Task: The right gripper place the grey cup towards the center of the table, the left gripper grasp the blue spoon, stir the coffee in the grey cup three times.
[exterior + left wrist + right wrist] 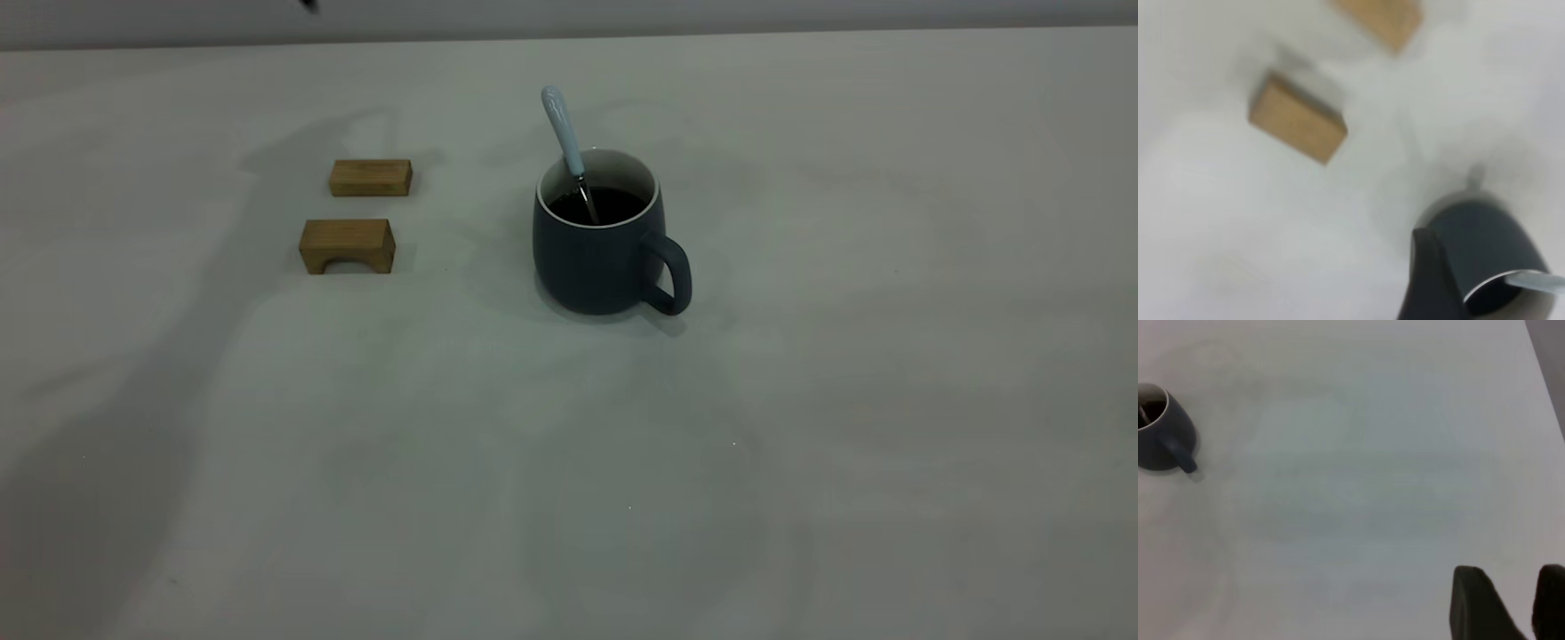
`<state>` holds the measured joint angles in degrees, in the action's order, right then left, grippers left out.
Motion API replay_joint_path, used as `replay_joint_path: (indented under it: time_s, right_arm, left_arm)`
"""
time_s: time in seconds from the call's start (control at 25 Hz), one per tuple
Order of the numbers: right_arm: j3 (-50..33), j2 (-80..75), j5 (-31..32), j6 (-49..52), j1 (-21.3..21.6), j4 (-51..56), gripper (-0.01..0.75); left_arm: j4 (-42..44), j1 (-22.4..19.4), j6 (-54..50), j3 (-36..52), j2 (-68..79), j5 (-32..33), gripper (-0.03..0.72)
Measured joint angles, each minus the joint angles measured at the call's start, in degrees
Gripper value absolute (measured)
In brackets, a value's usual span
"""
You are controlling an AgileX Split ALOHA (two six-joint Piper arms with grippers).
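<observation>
The grey cup (596, 262) stands upright near the middle of the table (622, 462), its handle turned toward the front right. Dark coffee (597, 206) fills it. The blue spoon (563, 129) leans in the cup, bowl in the liquid, handle sticking up past the far rim, with nothing holding it. In the left wrist view a dark part of my left gripper (1425, 280) shows close beside the cup (1485, 247) and the spoon (1538, 281). My right gripper (1511, 583) is partly open and empty, far from the cup (1165, 437). Only a dark fingertip of my left gripper shows at the top edge of the exterior view.
Two brown wooden blocks lie left of the cup: a flat one (371, 177) farther back and an arched one (347, 245) nearer the front. The left wrist view shows them too, the first block (1297, 120) and the second block (1385, 20).
</observation>
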<state>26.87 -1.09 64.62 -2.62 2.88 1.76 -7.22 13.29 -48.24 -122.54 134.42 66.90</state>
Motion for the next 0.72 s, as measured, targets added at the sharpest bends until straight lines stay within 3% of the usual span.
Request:
replay_joint_path:
  time_s: [0.16, 0.28, 0.4, 0.72]
  right_arm:
    - [0.0, 0.0, 0.0, 0.0, 0.0, 0.0, 0.244]
    - [0.0, 0.0, 0.0, 0.0, 0.0, 0.0, 0.244]
    - [0.0, 0.0, 0.0, 0.0, 0.0, 0.0, 0.244]
    - [0.0, 0.0, 0.0, 0.0, 0.0, 0.0, 0.244]
  left_arm:
    - [7.2, 0.0, 8.0, 0.0, -6.6, 0.0, 0.530]
    - [12.3, -0.1, 26.5, 1.1, -12.1, 0.0, 0.523]
    - [13.0, -0.1, 37.6, 6.7, -18.7, 0.0, 0.522]
    - [16.3, -0.1, 41.1, 43.2, -38.9, 0.0, 0.521]
